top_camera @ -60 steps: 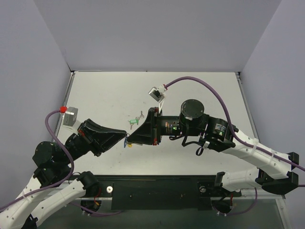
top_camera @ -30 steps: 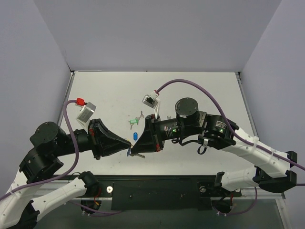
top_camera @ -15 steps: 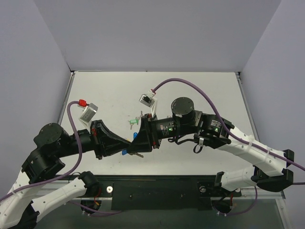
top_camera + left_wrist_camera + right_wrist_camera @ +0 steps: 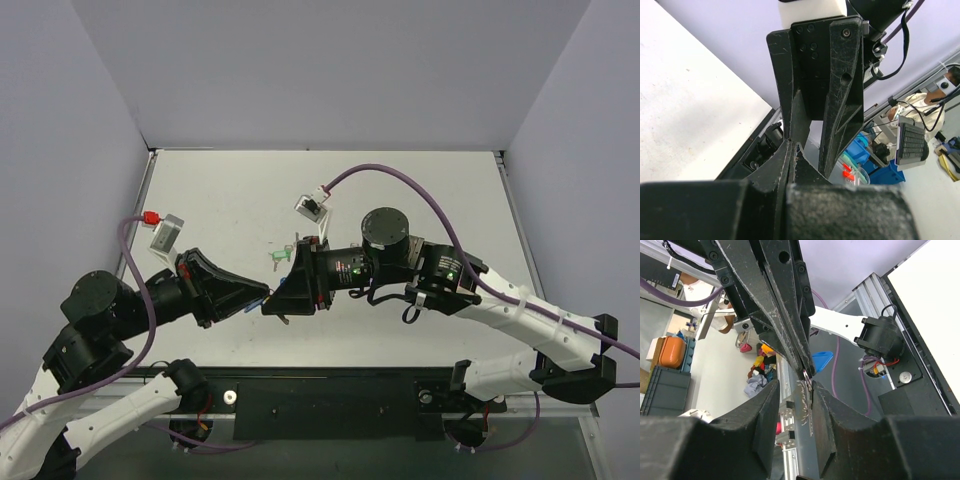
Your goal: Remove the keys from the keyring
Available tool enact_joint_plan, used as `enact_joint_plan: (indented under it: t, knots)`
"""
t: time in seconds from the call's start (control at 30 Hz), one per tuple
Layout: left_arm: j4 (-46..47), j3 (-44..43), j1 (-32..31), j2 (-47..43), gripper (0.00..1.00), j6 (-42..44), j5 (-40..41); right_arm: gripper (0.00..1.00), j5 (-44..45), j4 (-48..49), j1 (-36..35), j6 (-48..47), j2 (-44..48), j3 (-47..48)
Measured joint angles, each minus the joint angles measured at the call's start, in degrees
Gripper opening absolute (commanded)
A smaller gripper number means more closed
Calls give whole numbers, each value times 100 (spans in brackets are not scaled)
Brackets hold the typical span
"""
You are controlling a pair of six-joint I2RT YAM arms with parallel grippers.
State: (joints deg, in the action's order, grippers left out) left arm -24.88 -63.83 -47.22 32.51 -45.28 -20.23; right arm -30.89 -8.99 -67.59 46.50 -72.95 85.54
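Keyring (image 4: 820, 360): a thin metal ring with a light-blue plastic tag. The ring is pinched at the tips of the left gripper (image 4: 805, 371), and the tag is seen just behind those tips.
Key (image 4: 806, 407): small, silver-grey, with cut teeth. It is hung from the ring, between the right gripper's fingers.
Left gripper: its fingers are pressed together on the ring.
Right gripper (image 4: 795, 386): its fingers are held apart just beside the left gripper's tips, with the key in the gap. Contact with the key cannot be told.
Right wrist view: the ring and the key are shown clearly only here.
Left wrist view: only the two grippers are shown, tip against tip, and the keyring is hidden.
Top view: a bit of blue is seen at the left gripper's tips, above the table (image 4: 420, 190) and near a green tag (image 4: 280, 257).
Writing: the tag is too small and too hidden for any text to be read.
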Motion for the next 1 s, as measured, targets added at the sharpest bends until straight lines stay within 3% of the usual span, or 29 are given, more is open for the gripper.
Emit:
enact_joint_plan:
  t: [0.17, 0.27, 0.47, 1.0]
  knots:
    - [127, 39, 0, -35, 0, -114, 197, 20, 50, 44, 0, 17, 66, -74]
    - [195, 39, 0, -42, 0, -146, 229, 10, 59, 79, 0, 24, 68, -74]
    - [269, 39, 0, -57, 0, -216, 225, 0, 92, 83, 0, 39, 68, -76]
    - [-157, -129, 0, -24, 0, 63, 114, 0, 85, -199, 0, -140, 68, -79]
